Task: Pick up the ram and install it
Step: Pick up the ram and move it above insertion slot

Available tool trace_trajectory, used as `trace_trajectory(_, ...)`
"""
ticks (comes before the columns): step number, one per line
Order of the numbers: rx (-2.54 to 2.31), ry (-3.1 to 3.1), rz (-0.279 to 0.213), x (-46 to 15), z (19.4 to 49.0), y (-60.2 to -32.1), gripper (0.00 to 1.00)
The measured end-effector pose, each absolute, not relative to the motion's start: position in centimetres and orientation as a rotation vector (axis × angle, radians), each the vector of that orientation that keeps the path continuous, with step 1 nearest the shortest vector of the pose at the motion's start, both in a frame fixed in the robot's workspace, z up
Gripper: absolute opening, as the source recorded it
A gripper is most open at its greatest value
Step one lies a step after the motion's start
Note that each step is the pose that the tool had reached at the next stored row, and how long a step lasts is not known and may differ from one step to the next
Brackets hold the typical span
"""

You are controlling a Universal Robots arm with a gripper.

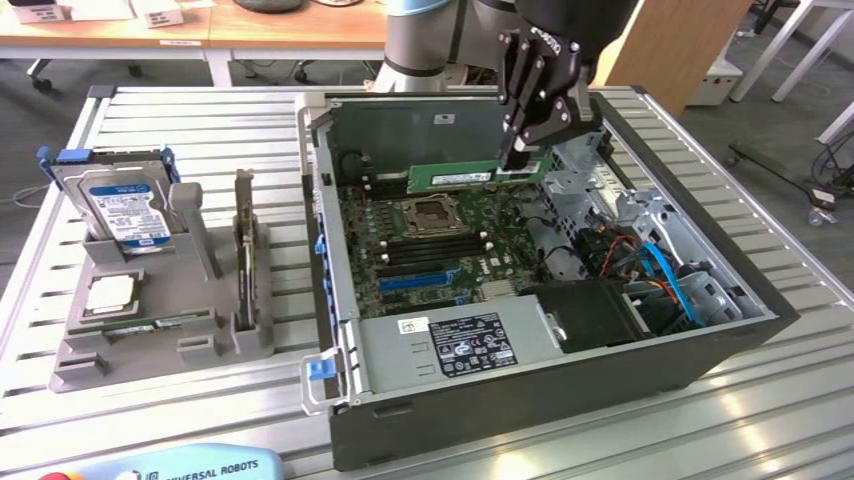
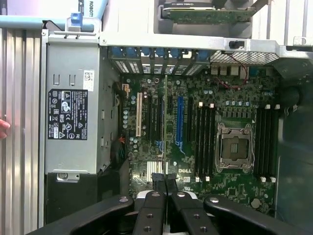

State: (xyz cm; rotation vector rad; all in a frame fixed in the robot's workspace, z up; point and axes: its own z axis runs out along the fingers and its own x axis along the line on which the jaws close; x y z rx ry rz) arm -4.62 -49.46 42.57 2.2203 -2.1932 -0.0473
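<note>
Inspection of my gripper [image 1: 515, 163] [image 2: 165, 179]: the fingers are closed nearly all the way, pinched on the ram [image 1: 461, 177]. I have hold of the stick near one end. The rest of its green length runs out level towards the exterior view's left.

Location of the ram: inside the open computer case [image 1: 747, 330], hanging above the motherboard [image 1: 461, 262]. It sits on the near side of the empty CPU socket [image 1: 430, 215] [image 2: 234, 147], well away from the case's far wall. It appears to be clear of the board and not seated in any slot.

Board condition: black memory slots [image 2: 203, 139] flank the socket on both sides. Blue expansion slots [image 2: 179, 122] lie further along. The grey power supply [image 1: 454, 345] [image 2: 73, 117], label facing up, fills the near corner of the case.

Outside the case, towards the exterior view's left, a grey parts holder [image 1: 80, 372] stands on the slatted table [image 1: 200, 130]. It carries a hard drive [image 1: 127, 205] upright, a square silver processor [image 1: 112, 291] lying flat, and a dark expansion card [image 1: 244, 250] on edge.
</note>
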Motion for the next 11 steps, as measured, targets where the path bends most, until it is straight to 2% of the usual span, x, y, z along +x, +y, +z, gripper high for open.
trace_trajectory(11,2.203,-2.209,-0.045,-4.6,42.5,-47.6,0.12)
